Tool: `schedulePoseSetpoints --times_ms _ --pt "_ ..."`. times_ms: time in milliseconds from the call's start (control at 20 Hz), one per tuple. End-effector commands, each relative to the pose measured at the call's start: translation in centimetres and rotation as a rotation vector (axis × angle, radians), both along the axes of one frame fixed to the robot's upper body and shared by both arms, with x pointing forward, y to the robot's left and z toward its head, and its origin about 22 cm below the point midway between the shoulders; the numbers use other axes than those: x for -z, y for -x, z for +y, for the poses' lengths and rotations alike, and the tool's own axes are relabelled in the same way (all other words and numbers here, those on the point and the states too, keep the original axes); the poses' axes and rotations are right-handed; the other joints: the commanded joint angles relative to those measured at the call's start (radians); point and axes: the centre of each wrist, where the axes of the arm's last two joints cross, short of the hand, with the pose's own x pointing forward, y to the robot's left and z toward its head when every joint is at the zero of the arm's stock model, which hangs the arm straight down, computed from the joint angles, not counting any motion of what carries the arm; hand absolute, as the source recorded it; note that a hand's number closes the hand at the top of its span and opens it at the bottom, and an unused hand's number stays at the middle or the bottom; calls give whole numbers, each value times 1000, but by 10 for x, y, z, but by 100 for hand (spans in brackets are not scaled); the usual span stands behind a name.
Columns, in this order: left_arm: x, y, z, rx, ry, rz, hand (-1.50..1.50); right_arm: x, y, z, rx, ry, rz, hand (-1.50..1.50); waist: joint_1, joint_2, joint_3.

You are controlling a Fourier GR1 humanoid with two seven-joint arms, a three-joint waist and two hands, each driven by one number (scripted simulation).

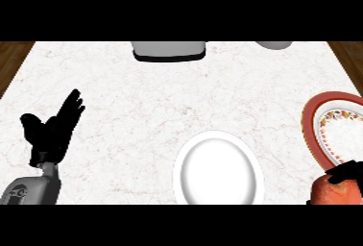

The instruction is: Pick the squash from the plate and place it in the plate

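An orange-red squash (337, 192) shows at the lower right corner, with my right hand (346, 172) curled over its top; only part of the hand shows. Right behind it, at the right edge, lies a plate with a red rim and a flowered border (317, 126). A plain white plate (218, 169) sits at the lower middle of the counter with nothing on it. My left hand (53, 129) rests open at the left, fingers pointing up, away from both plates.
A grey appliance with a black base (169, 50) stands at the counter's far edge. A pale round object (273, 44) is partly visible at the far edge, right of the appliance. Wooden floor shows past the counter's left and right edges.
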Motion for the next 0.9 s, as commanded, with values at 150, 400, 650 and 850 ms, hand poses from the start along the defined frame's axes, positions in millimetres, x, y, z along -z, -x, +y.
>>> schedulePoseSetpoints --times_ms 150,400,650,850 --pt "-2 0 -5 33 0 1 0 -12 -42 -92 153 -77 -6 150 41 6 0" --pt "-16 -9 -13 35 -9 -11 0 19 -45 -150 172 -54 51 150 45 7 0" --pt "-9 -18 -4 53 12 -15 0 36 -50 -189 157 69 181 150 50 11 0" --pt "-7 -19 -16 71 7 -16 0 33 -69 -198 141 -79 356 150 67 14 0"
